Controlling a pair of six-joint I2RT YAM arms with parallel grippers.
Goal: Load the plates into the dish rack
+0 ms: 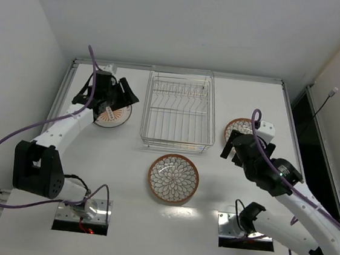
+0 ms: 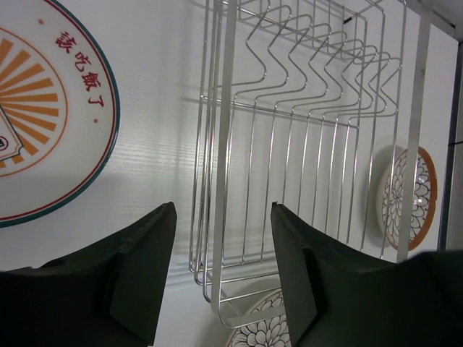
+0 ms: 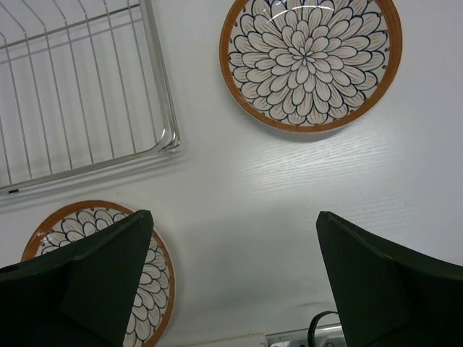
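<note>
Plates: three, all lying flat on the white table (image 1: pixel 121 183), none in the rack (image 1: pixel 174 144).
Big flower plate (image 1: pixel 173 178): just in front of the rack's near edge, between the two arms and apart from both grippers.
Small flower plate (image 1: pixel 235 126): right of the rack; the right gripper covers its near side in the top view.
Sunburst plate (image 2: pixel 43 108): left of the rack, partly under the left gripper in the top view.
Writing: four red Chinese characters curve along the sunburst plate's face, inside a dark teal ring, and read 該吃飯了. A small boxed mark at the plate's middle is cut off and cannot be read.
Left gripper (image 2: pixel 223 217): fingers parted, grasping nothing. Bare table and a corner of the rack show through the gap. The sunburst plate lies off to the outer side of one finger, not between the two.
Right gripper (image 3: pixel 233 224): fingers spread wide, grasping nothing, with only bare table between them. The big flower plate runs behind one finger at the lower left of the wrist view, and the small flower plate lies ahead, well apart.
Hard to tell: how high either pair of fingers hangs above the table. The frame edge cuts off the sunburst plate in the left wrist view, and only part of the rack shows in the right wrist view.
</note>
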